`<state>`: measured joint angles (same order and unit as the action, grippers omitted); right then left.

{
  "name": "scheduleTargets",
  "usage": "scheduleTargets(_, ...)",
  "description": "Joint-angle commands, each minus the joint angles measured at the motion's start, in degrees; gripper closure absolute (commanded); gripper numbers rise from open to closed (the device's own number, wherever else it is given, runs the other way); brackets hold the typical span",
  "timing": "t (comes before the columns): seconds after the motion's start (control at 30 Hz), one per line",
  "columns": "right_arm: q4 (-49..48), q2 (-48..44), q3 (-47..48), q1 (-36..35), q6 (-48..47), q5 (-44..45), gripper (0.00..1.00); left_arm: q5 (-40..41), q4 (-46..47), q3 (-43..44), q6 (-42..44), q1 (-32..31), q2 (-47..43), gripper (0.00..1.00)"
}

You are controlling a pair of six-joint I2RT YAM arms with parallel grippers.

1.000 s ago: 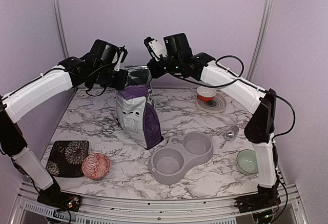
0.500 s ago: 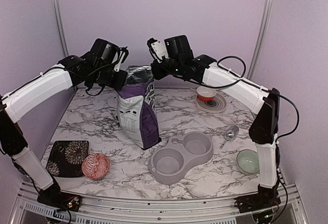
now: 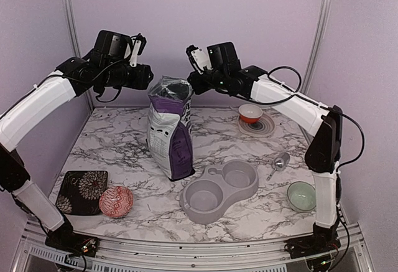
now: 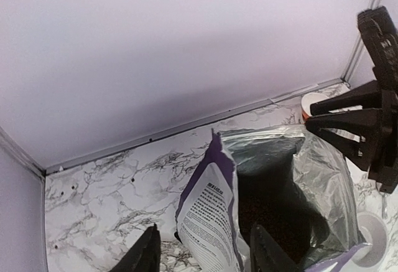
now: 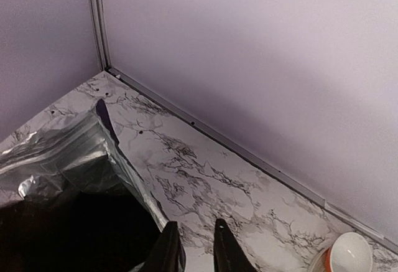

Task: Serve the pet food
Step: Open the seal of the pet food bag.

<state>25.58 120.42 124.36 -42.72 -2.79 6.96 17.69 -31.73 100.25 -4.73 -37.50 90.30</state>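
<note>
A purple and white pet food bag [image 3: 169,132] stands upright at mid-table, its silver-lined mouth [image 4: 280,160] open. The pet food is hidden in the bag's dark inside. My left gripper [image 3: 147,76] hovers left of the bag's top and apart from it. In the left wrist view its jaws [image 4: 205,253] are half open, with the bag's torn left edge [image 4: 214,197] lying beyond them. My right gripper [image 3: 192,85] is at the bag's upper right rim. Its fingers [image 5: 196,247] stand a little apart with marble showing between them, and the bag's rim [image 5: 134,185] runs just left of them.
A grey double-bowl feeder [image 3: 221,190] sits in front of the bag. A metal scoop [image 3: 278,162] and a green bowl [image 3: 300,195] lie at the right, an orange and white bowl [image 3: 250,113] on a plate at the back right. A dark patterned plate [image 3: 82,191] and a red bowl [image 3: 116,200] are front left.
Both grippers have opened off the bag's top. The left arm has drawn back to the left and up. The bag now stands more upright on its own, mouth open.
</note>
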Motion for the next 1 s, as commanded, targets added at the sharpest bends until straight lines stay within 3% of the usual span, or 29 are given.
scheduleTargets(0.0,-0.92,-2.38,0.87,0.24,1.31,-2.35,0.73,-4.53,-2.04,2.39,-1.96,-0.03,-1.76,0.43)
scheduleTargets(0.2,-1.42,-3.66,0.93,0.27,1.63,-3.75,0.41,-7.44,-4.0,0.62,-6.47,-0.34,-4.52,0.38)
scheduleTargets(0.3,-1.5,-4.73,0.52,0.27,1.46,-3.08,0.34,-7.72,-5.61,-0.5,-9.21,-0.83,-5.51,0.37)
scheduleTargets(0.6,-6.64,-13.55,-10.08,0.67,2.57,-0.11,0.23,-7.06,-8.87,-3.13,-15.43,-4.51,-5.97,0.38)
scheduleTargets(0.97,-11.87,-24.84,-30.66,2.68,4.1,2.87,0.2,-5.18,-11.25,-4.24,-19.84,-5.39,-4.33,0.41)
